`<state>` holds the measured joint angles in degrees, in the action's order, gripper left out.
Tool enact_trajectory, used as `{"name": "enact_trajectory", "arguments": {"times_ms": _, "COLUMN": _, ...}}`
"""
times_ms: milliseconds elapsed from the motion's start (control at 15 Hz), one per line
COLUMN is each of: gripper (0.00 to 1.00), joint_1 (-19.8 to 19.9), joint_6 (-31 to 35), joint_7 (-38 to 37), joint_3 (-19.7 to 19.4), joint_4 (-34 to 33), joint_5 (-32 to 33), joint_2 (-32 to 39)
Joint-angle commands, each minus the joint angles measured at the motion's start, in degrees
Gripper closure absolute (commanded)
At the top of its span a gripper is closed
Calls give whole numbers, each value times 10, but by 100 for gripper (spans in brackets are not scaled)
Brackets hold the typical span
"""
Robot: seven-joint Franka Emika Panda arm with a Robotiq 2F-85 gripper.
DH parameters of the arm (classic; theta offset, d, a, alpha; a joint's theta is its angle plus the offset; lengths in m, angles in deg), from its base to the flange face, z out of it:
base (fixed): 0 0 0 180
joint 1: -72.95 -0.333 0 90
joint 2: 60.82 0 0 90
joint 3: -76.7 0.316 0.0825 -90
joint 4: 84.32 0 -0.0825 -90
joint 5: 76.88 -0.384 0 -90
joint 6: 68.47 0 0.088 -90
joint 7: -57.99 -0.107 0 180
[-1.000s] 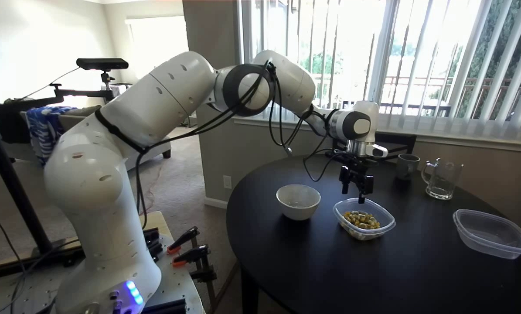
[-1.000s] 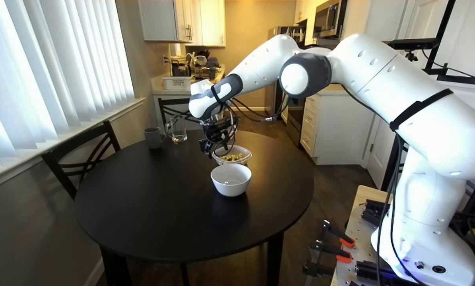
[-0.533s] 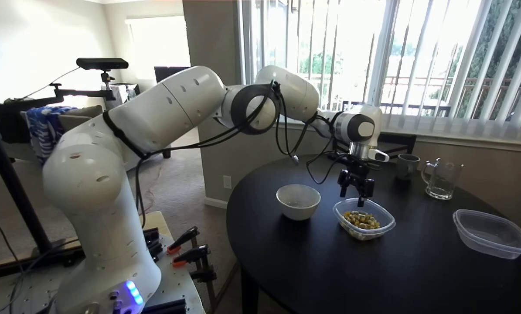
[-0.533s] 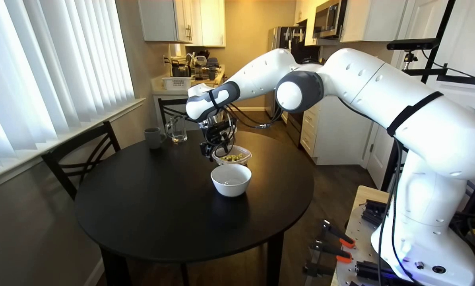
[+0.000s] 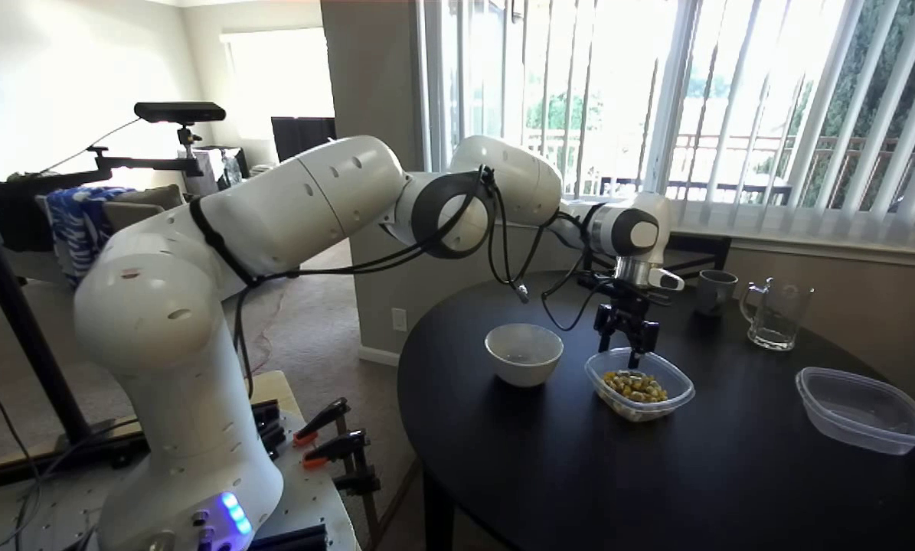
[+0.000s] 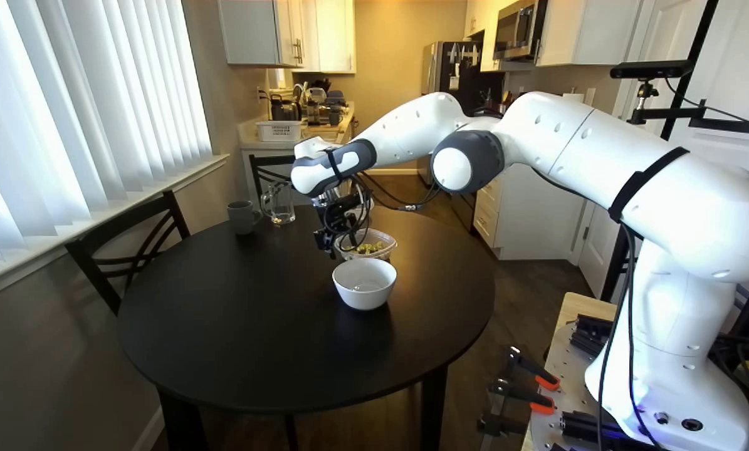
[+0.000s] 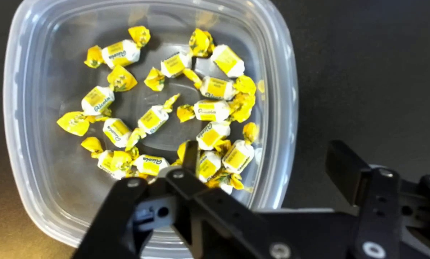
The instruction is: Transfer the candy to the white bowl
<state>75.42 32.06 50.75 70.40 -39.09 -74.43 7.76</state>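
Observation:
The candy (image 5: 635, 387) is a heap of yellow and white wrapped pieces in a clear plastic container (image 5: 684, 396) on the dark table. The candy (image 7: 212, 110) fills much of the wrist view, inside the container's rim (image 7: 286, 90). The white bowl (image 5: 524, 370) stands beside the container and also shows in an exterior view (image 6: 365, 293). It is out of the wrist view. My gripper (image 5: 620, 355) is open and empty, pointing down at the container. In the wrist view the gripper (image 7: 265, 158) straddles the rim: one finger over the candy, the other outside over the table.
A second clear container (image 5: 863, 417) sits on the table. A glass mug (image 5: 777, 317) and a grey mug (image 5: 714, 292) stand behind the gripper. A dark chair (image 6: 139, 241) stands against the round table (image 6: 249, 326). Cables hang from the arm near the bowl's side.
The arm has lowered, bringing my open gripper down to about the container's rim. The container, candy and white bowl have not moved.

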Motion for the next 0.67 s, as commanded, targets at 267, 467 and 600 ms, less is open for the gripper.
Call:
{"name": "enact_trajectory", "arguments": {"times_ms": 267, "gripper": 66, "joint_1": 11, "joint_6": -14, "joint_7": 14, "joint_3": 2, "joint_4": -48, "joint_5": -1, "joint_2": 24}}
{"name": "enact_trajectory", "arguments": {"times_ms": 467, "gripper": 85, "joint_1": 8, "joint_6": -18, "joint_7": -6, "joint_3": 1, "joint_4": -35, "joint_5": -4, "joint_2": 4}}
{"name": "enact_trajectory", "arguments": {"times_ms": 600, "gripper": 98, "joint_1": 3, "joint_6": -16, "joint_7": -12, "joint_3": -1, "joint_4": -25, "joint_5": -2, "joint_2": -12}}
